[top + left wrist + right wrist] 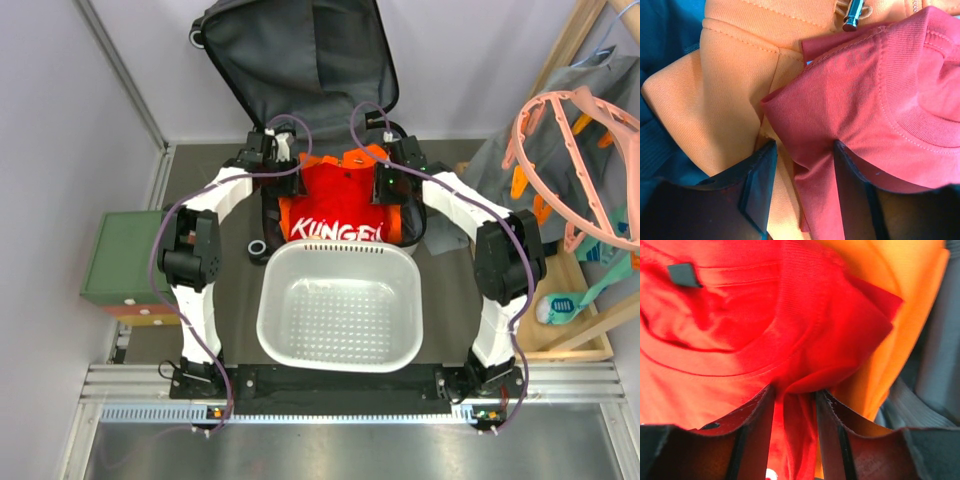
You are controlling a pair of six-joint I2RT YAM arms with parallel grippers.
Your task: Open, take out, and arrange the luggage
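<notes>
**Suitcase open at far end of desk; both arms on a red shirt**

- The luggage (300,50) sits at the far end of the desk (440,300), centred between the two arms.
- Its lid is swung open and leans away from the arms. Dark grey fabric lining faces the top camera, creased and slack. No outer shell shows from this angle.
- Black fitting at the lid's far left corner; cannot tell what it is.
- Long axis runs near-to-far, with the open lid pointing away from the arm bases. The lower half is mostly hidden under clothes and arms.
- A red T-shirt (335,200) with white lettering is spread at the suitcase mouth. Its near edge reaches the far rim of the white basket (275,310).
- An orange garment (730,100) lies under and beside the shirt.
- Left gripper (802,150): jaws open over the edge of the red T-shirt near the collar.
- Right gripper (795,395): jaws pinching a bunched fold of the same shirt.
</notes>
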